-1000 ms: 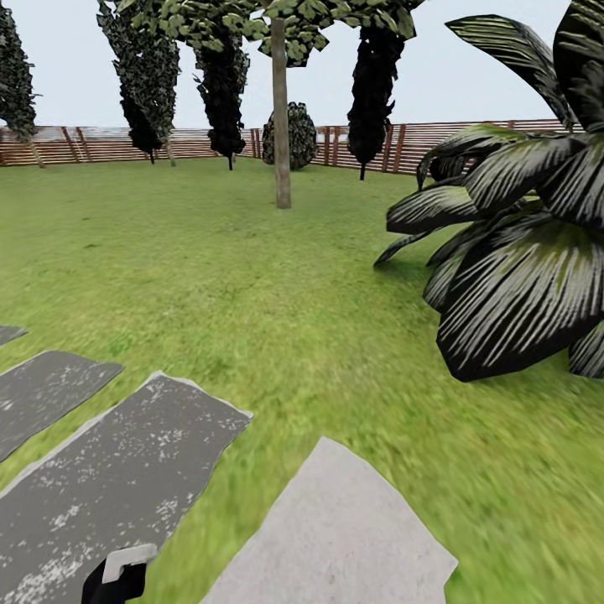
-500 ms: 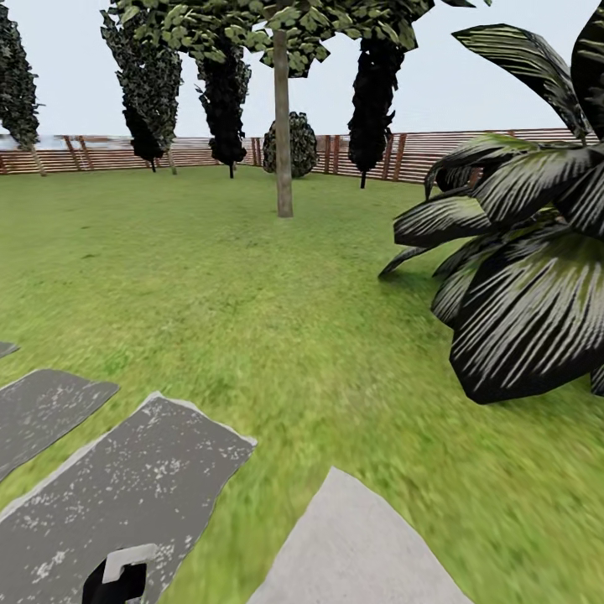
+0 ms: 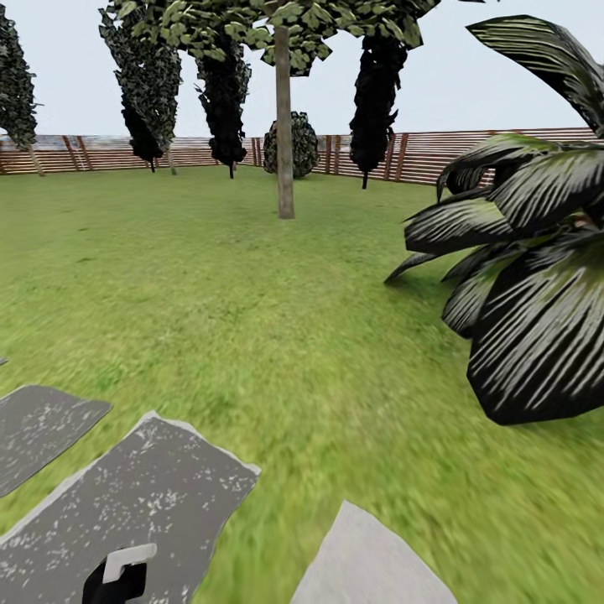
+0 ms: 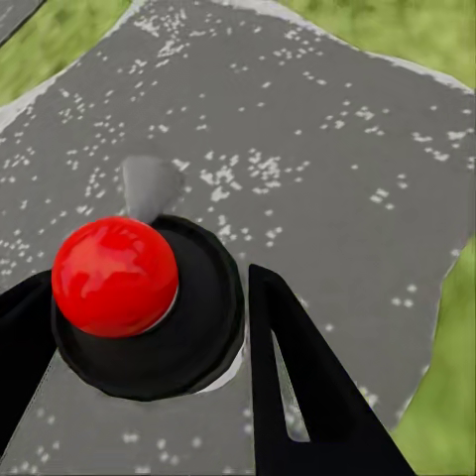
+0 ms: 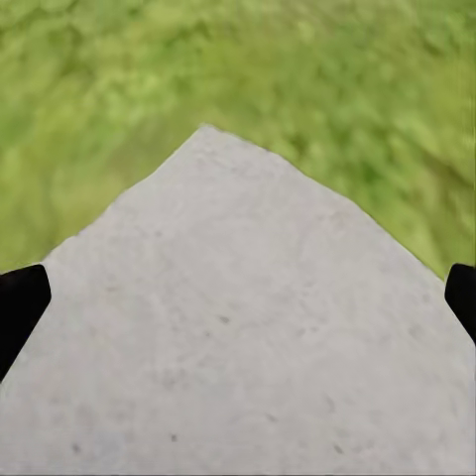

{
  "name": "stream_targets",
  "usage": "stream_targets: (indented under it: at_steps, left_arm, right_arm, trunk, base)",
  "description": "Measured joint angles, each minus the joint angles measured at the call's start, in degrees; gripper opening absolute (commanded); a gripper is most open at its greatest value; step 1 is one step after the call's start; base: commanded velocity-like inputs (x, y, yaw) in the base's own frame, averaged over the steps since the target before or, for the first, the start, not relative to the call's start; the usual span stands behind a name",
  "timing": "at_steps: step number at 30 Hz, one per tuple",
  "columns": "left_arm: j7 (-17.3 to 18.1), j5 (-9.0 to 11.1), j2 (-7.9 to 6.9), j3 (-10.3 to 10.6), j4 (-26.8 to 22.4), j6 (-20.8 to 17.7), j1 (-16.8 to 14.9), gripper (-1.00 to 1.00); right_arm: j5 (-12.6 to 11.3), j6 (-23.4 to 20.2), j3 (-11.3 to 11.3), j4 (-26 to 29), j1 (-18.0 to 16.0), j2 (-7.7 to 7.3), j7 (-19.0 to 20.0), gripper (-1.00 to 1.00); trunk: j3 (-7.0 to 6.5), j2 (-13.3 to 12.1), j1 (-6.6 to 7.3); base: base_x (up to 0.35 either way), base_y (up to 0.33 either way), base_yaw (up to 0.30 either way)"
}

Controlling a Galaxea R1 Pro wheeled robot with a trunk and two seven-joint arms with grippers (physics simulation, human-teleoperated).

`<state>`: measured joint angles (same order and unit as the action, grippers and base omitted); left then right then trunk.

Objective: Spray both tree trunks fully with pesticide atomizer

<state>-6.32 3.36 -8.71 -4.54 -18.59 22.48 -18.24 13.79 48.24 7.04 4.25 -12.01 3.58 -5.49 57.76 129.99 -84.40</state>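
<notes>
My left gripper is shut on the pesticide atomizer, a small black bottle with a round red tip, held over a dark grey slab dotted with white specks. In the head view the left gripper sits at the bottom edge above that slab. A tree with a bare grey-brown trunk and a leafy crown stands far ahead across the lawn. My right gripper is open over a pale slab, holding nothing.
A large striped-leaf palm crowds the right side. Dark cypress-like trees and a round bush stand before the slatted fence. Open lawn stretches to the tree. A pale slab lies at the bottom.
The whole head view has shifted: slabs slid toward the bottom edge and the palm looms larger, so the camera has moved forward. The left gripper keeps its hold.
</notes>
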Motion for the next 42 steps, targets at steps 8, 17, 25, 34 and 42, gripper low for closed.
stream_targets:
  at_steps: [8, 17, 25, 34, 42]
  left_arm:
    - [0.0, 0.0, 0.01, -0.02, 0.0, 0.0, 0.03, -1.0]
    - [0.0, 0.0, 0.01, -0.01, 0.0, -0.01, 0.04, -1.0]
    - [0.0, 0.0, 0.01, -0.01, 0.0, -0.01, 0.07, -1.0]
    - [0.0, 0.0, 0.01, 0.0, 0.0, -0.01, 0.08, -1.0]
    - [0.0, 0.0, 0.01, 0.0, 0.0, -0.01, 0.08, -1.0]
  right_arm:
    - [0.0, -0.01, 0.0, 0.0, 0.0, 0.0, 0.0, 1.0]
    - [0.0, -0.01, -0.01, 0.0, 0.0, 0.0, 0.0, 1.0]
    - [0.0, -0.01, -0.02, 0.0, 0.0, 0.02, 0.0, 1.0]
    - [0.0, 0.0, 0.0, 0.0, 0.0, 0.0, 0.0, 1.0]
    - [0.0, 0.01, -0.02, 0.0, 0.0, 0.0, 0.0, 1.0]
  trunk:
    - [0.0, 0.0, 0.0]
    - [0.0, 0.0, 0.0]
    - [0.0, 0.0, 0.0]
    - [0.0, 0.0, 0.0]
    - [0.0, 0.0, 0.0]
  base:
    - [0.322, 0.093, 0.0]
    - [0.322, 0.092, 0.0]
    - [0.322, 0.091, 0.0]
    - [0.322, 0.091, 0.0]
    - [0.322, 0.092, 0.0]
